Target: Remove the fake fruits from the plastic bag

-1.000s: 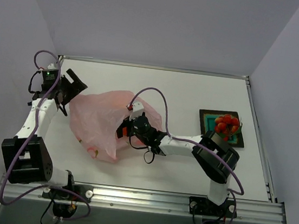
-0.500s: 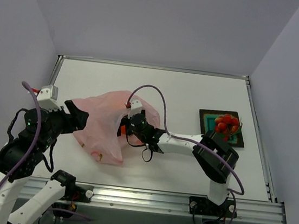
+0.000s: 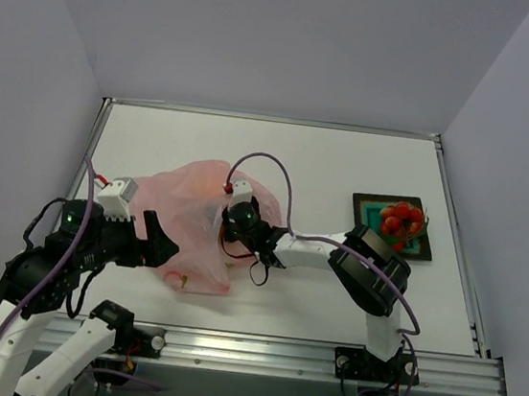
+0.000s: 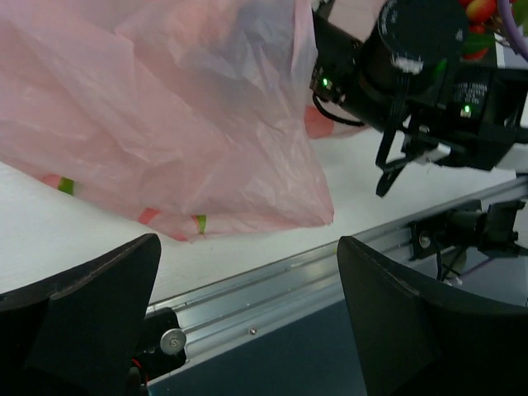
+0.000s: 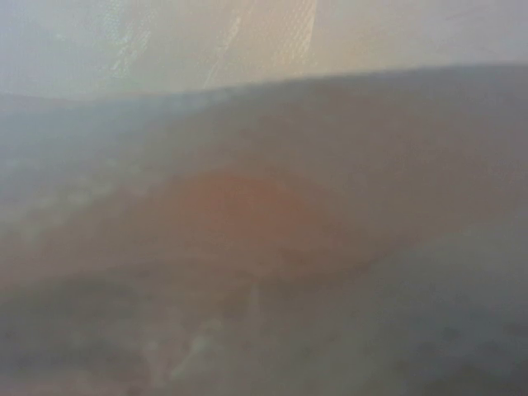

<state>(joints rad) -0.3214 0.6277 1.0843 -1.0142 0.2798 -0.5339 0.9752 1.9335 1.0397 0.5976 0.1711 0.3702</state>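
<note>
since a second ago the left arm has swung from the far left corner down to the bag's near side. the left gripper now hovers high above the bag's near-left edge, jaws spread wide with nothing between them. the plastic bag lies crumpled on the table, left of centre, small red and green printed marks showing on its low corner. the right gripper is pushed into the bag's right side; film blurs its wrist view, so i cannot tell how its jaws stand. far right, the red berries rest on the tray.
</note>
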